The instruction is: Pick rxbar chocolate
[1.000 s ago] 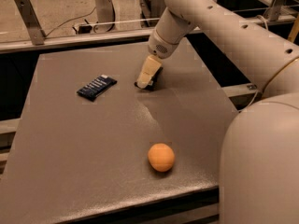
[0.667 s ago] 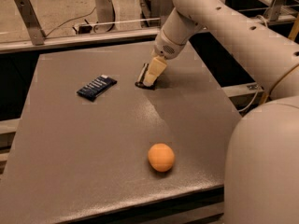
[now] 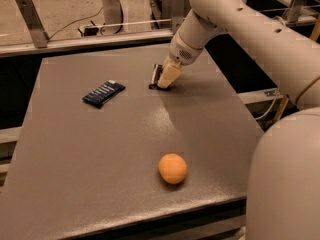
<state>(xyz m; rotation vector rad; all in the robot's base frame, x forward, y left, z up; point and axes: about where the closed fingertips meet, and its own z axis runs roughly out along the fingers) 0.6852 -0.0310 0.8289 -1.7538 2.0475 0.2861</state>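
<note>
Three things sit on my worktop [image 3: 60, 184]. Leftmost lies the blue bar [image 3: 103, 93], not my target, so I leave it alone. Toward the back, my end effector [image 3: 161, 79] is still closing around the rxbar chocolate [image 3: 156, 75], tipped on edge against the surface. The orange ball [image 3: 172, 168] rests nearer, well apart.
</note>
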